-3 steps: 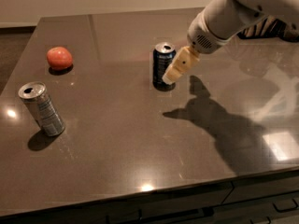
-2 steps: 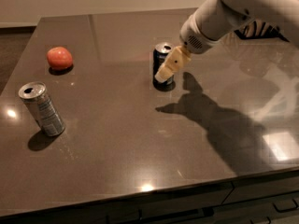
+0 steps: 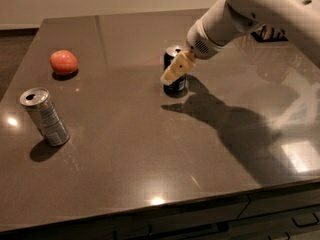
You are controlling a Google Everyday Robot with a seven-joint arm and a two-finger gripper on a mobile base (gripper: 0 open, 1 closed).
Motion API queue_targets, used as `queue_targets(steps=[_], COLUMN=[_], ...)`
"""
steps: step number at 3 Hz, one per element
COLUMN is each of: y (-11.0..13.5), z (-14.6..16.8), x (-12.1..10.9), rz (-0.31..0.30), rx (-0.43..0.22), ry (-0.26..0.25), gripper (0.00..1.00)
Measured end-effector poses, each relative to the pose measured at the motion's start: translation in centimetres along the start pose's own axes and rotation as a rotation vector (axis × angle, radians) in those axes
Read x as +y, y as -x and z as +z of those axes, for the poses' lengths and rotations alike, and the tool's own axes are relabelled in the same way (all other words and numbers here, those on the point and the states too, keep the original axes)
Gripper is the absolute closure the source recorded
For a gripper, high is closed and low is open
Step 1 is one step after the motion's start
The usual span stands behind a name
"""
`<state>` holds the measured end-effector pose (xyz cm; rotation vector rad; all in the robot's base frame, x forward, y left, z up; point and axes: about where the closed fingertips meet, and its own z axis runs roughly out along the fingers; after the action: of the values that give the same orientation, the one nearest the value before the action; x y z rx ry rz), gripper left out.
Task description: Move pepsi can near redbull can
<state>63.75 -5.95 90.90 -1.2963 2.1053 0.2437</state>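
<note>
Dark table (image 3: 150, 154). Redbull can (image 3: 44, 116) upright, nearer than pepsi can and well apart to its left. Pepsi can (image 3: 178, 86) upright mid-table. Gripper (image 3: 173, 73) at pepsi can, overlapping its front from the right side; still wide open, not clamped. Red round fruit (image 3: 64, 62) left of pepsi can, slightly farther back.

The gripper (image 3: 172, 73), at centre frame, stands in front of the pepsi can (image 3: 175, 87) and covers the can's middle band and label. The arm (image 3: 260, 9) is cut off by the upper right edge. Behind it lies a dark object (image 3: 266, 33), partly hidden and not identifiable. The redbull can (image 3: 44, 116), at left, carries label print that cannot be read.
</note>
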Motion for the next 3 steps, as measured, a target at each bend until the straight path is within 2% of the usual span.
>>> queue_targets(steps=[2, 3], y=[1.3, 2.5], z=[-0.3, -1.2], x=[0.9, 2.5], rz=[-0.022, -0.059], rx=[-0.051, -0.089], ry=[0.061, 0.103], gripper=[0.63, 0.85])
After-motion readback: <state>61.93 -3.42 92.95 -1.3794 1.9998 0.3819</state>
